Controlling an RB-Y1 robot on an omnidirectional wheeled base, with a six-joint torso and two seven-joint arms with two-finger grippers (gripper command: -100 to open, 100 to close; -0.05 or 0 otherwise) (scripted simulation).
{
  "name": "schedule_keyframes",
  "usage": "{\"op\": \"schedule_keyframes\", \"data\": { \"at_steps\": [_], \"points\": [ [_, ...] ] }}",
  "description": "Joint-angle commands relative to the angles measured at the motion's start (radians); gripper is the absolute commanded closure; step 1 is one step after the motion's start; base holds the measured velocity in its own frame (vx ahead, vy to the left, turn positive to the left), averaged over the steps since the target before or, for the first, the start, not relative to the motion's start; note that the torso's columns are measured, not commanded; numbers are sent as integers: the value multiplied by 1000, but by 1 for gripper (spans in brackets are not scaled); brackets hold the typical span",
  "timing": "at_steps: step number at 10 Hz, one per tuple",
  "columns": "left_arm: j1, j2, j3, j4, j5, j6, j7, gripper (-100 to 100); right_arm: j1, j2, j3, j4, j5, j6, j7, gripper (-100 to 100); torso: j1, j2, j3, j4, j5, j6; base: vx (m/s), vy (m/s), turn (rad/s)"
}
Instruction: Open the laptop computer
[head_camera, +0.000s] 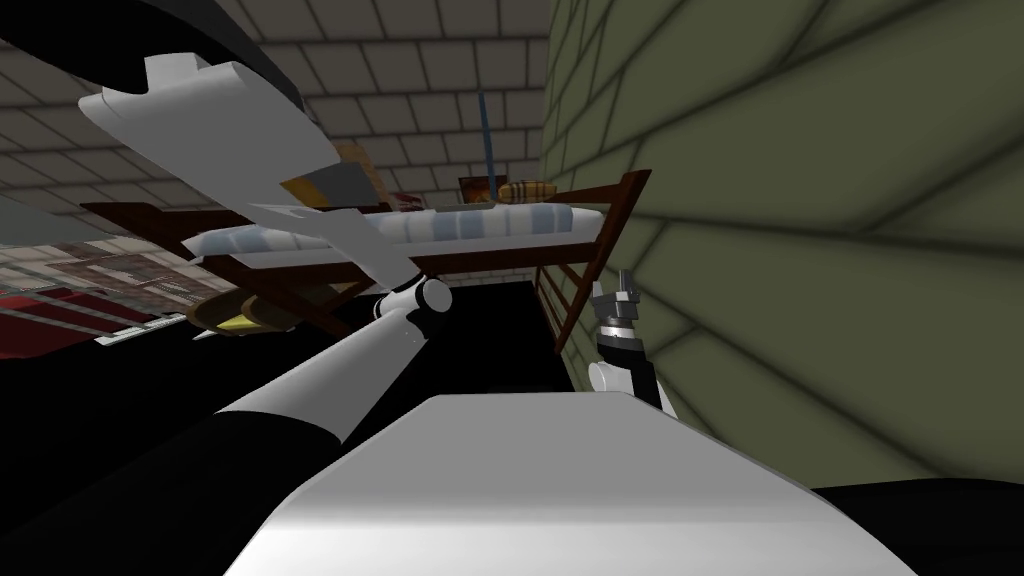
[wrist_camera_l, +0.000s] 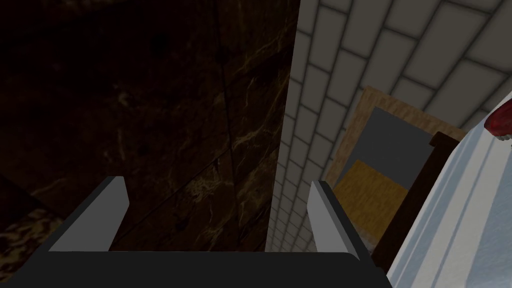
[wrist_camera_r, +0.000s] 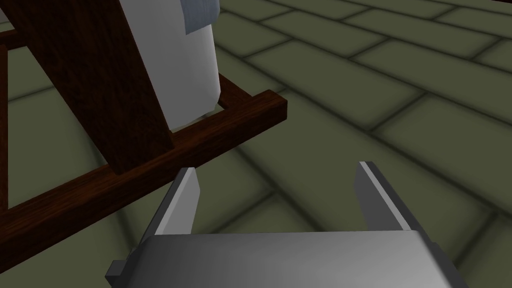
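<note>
Green brick wall (head_camera: 800, 200) to the right, grey brick wall (head_camera: 420, 100) behind. Bed (head_camera: 480, 225) with a striped mattress and a dark wooden frame (wrist_camera_r: 225, 130) along the grey wall. Right claw (wrist_camera_r: 277, 170) spread open and empty, near the frame's lower rail, close to the green wall. Left claw (wrist_camera_l: 216, 184) also open and empty, facing a dark brown marbled surface (wrist_camera_l: 150, 100), with a framed picture (wrist_camera_l: 385, 150) beside it. Cannot tell where the laptop lies.

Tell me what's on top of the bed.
A striped mattress, with a plaid cushion and a brown box near the wall. My left arm covers part of the bed.
</note>
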Motion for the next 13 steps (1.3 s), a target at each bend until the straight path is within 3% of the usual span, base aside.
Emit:
{"op": "schedule_keyframes", "data": {
  "at_steps": [1,2,5,7,8,11,12,13],
  "points": [
    [-77,1,29,41,-22,80,5,-100,0,0,0,0,0,0,0,0,1,-3,-1,-1,0,0,85,-75,0],
    [-100,1,29,41,-22,92,5,-100,0,0,0,0,0,0,0,0,1,-2,-1,-1,0,0,34,-53,2],
    [-197,1,75,118,-63,188,14,-100,0,0,0,0,0,0,0,0,1,1,1,0,0,0,66,-88,-6],
    [-240,1,75,118,-63,226,14,-100,0,0,0,0,0,0,0,0,0,1,0,0,0,0,38,-60,3],
    [-278,1,96,156,-83,263,18,-100,0,0,0,0,0,0,0,0,4,2,1,0,1,0,57,-54,-19],
    [-367,0,115,194,-102,345,23,-100,0,0,0,0,0,0,0,0,-1,-2,-1,-1,0,0,81,-79,-3],
    [-367,0,115,194,-102,352,23,-100,0,0,0,0,0,0,0,0,0,-2,-1,-1,0,0,33,-32,1],
    [-414,-2,133,230,-121,393,27,-100,0,0,0,0,0,0,0,0,3,2,1,0,1,0,47,-71,-25]
  ]
}}
